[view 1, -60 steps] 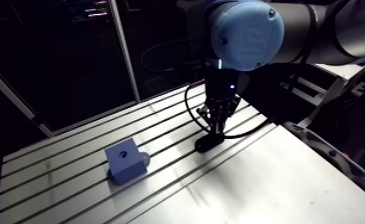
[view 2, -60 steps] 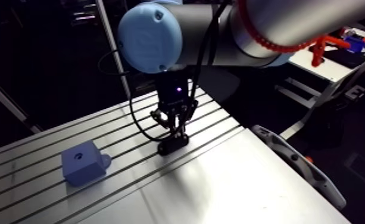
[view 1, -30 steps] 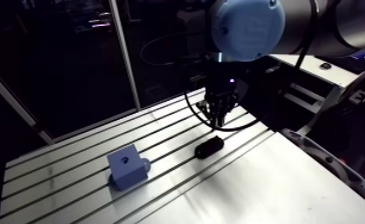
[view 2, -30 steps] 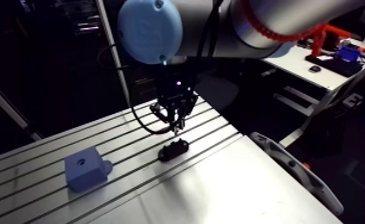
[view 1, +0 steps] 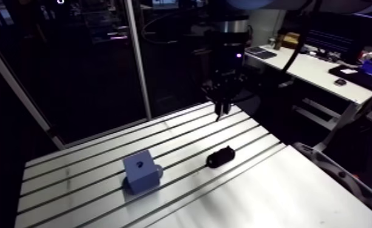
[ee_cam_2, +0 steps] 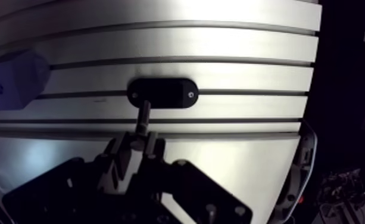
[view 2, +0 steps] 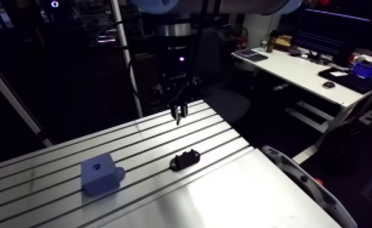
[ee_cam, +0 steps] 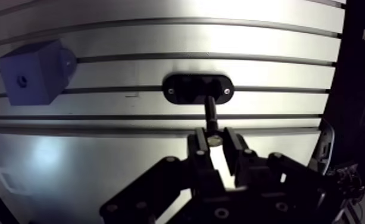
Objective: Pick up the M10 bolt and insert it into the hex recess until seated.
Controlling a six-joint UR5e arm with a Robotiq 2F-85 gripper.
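— Have I got it?

— You have. Your jaws are clamped on the M10 bolt [ee_cam: 211,112]. What looks like its head is pinched between the fingers [ee_cam: 197,156], and the shank sticks out past them toward the desk [view 1: 273,194]. In the arm view the jaws hang well above the desk, so the bolt is in the air and touching nothing else.

— So which step am I in?

— By my reading, the pick-up is done and you're at the carry. The black oval holder [view 1: 219,157] lies roughly under the bolt's tip, and I can see nothing standing in it. Your target looks to be the blue block [view 1: 139,173], well apart from the holder and off to one side of the jaws.

— Anything in the block?

— The dark hole [view 1: 139,162] on its top face looks empty. Whether it's hex I can't tell from here. Next you'd need to travel across to the block and bring the shank plumb over that hole. Then go down slowly and line up the hex as it seats.
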